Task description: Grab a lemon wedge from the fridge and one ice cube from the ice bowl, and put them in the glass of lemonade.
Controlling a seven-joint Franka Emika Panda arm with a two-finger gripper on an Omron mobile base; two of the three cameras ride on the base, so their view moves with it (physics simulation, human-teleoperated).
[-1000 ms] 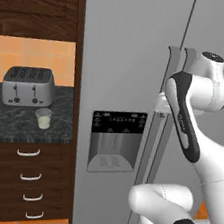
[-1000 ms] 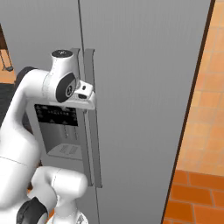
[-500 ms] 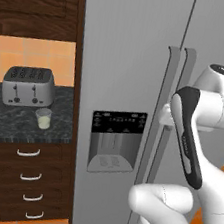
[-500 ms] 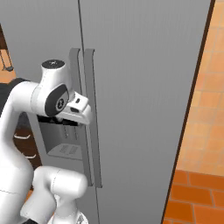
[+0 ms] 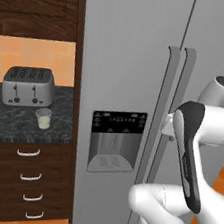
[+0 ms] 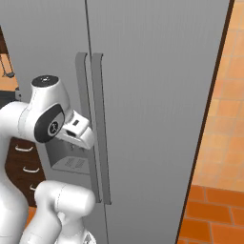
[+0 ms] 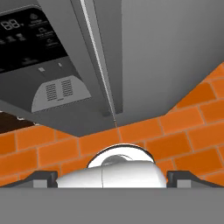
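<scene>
The grey fridge stands with both doors shut, so the lemon wedge is hidden. Its black dispenser recess sits in the left door. My gripper hovers at mid-height just beside the left door handle, not gripping it. In the hand view my gripper is open, its fingertips far apart with nothing between them, pointing down along the handles toward the floor. The glass of lemonade stands on the dark counter in front of the toaster. The ice bowl is out of view.
Dark wooden drawers lie under the stone counter left of the fridge. An orange tiled wall borders the fridge on the right, and orange tiles cover the floor. My own arm rises close to the fridge front.
The hand has come down along the fridge handles from upper to mid height and drawn slightly back. The jaws stayed wide. The fridge doors have not moved.
</scene>
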